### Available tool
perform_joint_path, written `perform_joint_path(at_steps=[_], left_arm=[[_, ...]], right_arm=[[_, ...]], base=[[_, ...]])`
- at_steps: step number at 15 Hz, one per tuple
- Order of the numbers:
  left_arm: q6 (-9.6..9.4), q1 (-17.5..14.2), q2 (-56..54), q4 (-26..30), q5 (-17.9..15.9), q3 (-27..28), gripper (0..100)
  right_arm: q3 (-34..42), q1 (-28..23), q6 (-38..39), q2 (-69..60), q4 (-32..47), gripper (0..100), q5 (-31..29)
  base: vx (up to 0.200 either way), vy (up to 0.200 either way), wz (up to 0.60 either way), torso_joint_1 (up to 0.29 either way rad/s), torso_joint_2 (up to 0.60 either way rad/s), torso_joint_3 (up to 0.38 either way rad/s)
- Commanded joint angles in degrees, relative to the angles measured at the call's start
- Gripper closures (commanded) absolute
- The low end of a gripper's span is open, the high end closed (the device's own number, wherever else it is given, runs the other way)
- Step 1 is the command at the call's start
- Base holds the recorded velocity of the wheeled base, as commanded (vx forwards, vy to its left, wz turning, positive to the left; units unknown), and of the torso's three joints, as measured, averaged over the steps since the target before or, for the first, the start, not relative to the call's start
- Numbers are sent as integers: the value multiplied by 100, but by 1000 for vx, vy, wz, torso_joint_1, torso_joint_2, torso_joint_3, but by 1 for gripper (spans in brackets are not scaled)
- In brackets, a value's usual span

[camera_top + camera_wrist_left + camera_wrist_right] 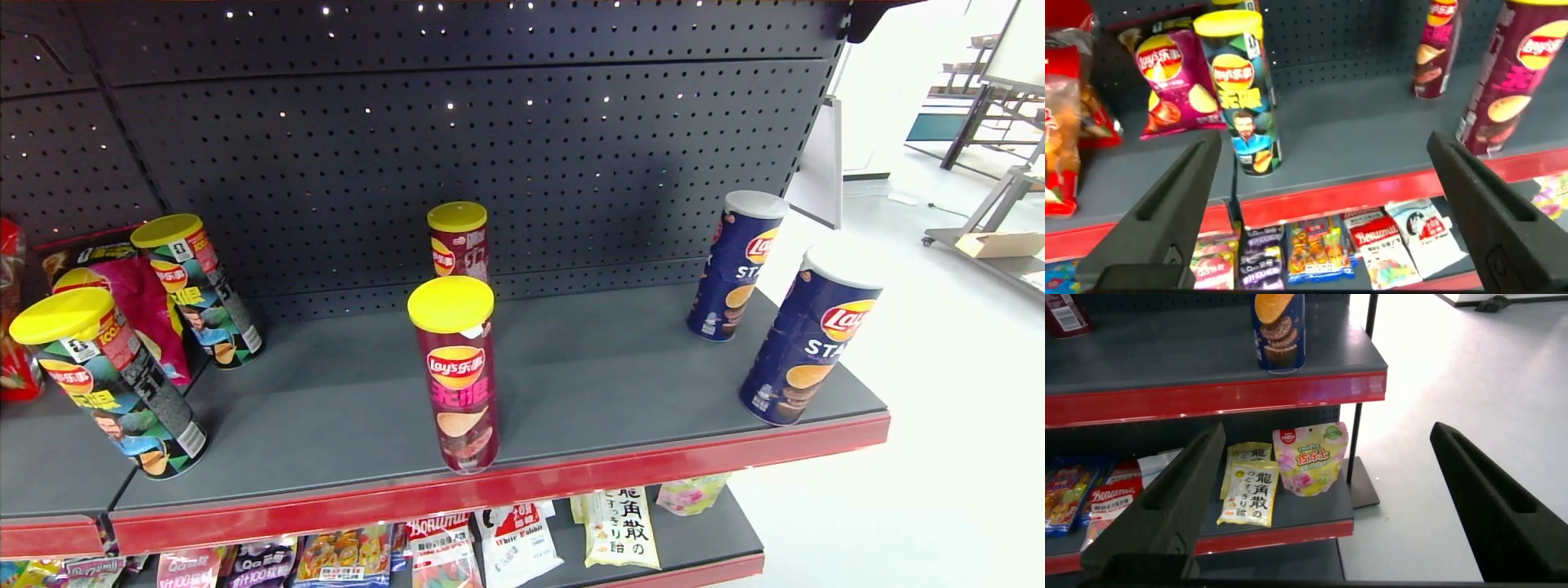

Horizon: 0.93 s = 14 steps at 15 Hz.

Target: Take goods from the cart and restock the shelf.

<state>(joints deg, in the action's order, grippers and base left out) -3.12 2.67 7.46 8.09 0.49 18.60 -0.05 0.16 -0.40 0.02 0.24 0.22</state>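
Note:
On the grey shelf (588, 384) stand chip cans. Two maroon cans with yellow lids are in the middle, one at the front (457, 376) and one at the back (458, 241). Two dark blue cans (808, 339) (735, 265) stand at the right end. Two green-and-black cans (102, 380) (200, 290) stand at the left. My left gripper (1323, 212) is open and empty, in front of the shelf edge below a green-and-black can (1241, 94). My right gripper (1327, 506) is open and empty, lower down, facing the lower shelf under a blue can (1279, 331).
A pink chip bag leans at the back left. The lower shelf (702, 539) holds snack packets (616, 527). A dark pegboard (490, 147) backs the shelf. Open floor lies to the right, with a trolley (992, 237) far off.

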Motion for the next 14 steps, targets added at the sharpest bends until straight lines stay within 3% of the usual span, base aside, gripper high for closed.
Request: perform_joint_path(at_steps=[1, 3, 4, 5, 6, 7, 8, 9, 11, 12, 13, 14], left_arm=[[48, 32, -263, -18, -22, -94, 0], [110, 32, -245, 52, -22, -59, 0], [119, 58, 45, 140, -14, 232, 0], [259, 58, 502, 412, 48, 891, 0], [400, 49, 783, 869, 74, 1409, 0], [505, 49, 854, 1915, 101, 1875, 0], [488, 49, 678, 2399, 92, 1849, 0], [488, 49, 643, 2434, 92, 1814, 0], [488, 49, 115, 2038, 127, 768, 0], [470, 41, -298, 1230, 136, -94, 0], [488, 41, -271, 544, 180, -472, 0], [488, 41, -254, 236, 215, -621, 0]], right_arm=[[-4, 2, -4, -2, 2, 0, 4], [-4, 2, -4, -2, 2, 0, 13], [-4, 2, -4, -2, 2, 0, 13], [-4, 2, -4, -2, 2, 0, 13], [-4, 2, -4, -2, 2, 0, 13], [-4, 2, -13, -2, 2, 0, 13], [-4, 2, -13, -2, 2, 0, 13], [-4, 2, -4, -2, 2, 0, 13], [-4, 2, -4, -2, 2, 0, 13], [-4, 2, -4, -2, 2, 0, 13], [-4, 2, -4, -2, -7, 0, 13], [-4, 2, -4, -2, 2, 0, 13]], base=[[0, 0, 0, 0, 0, 0], [0, 0, 0, 0, 0, 0], [0, 0, 0, 0, 0, 0], [0, 0, 0, 0, 0, 0], [0, 0, 0, 0, 0, 0], [0, 0, 0, 0, 0, 0], [0, 0, 0, 0, 0, 0], [0, 0, 0, 0, 0, 0], [0, 0, 0, 0, 0, 0], [0, 0, 0, 0, 0, 0], [0, 0, 0, 0, 0, 0], [0, 0, 0, 0, 0, 0]])
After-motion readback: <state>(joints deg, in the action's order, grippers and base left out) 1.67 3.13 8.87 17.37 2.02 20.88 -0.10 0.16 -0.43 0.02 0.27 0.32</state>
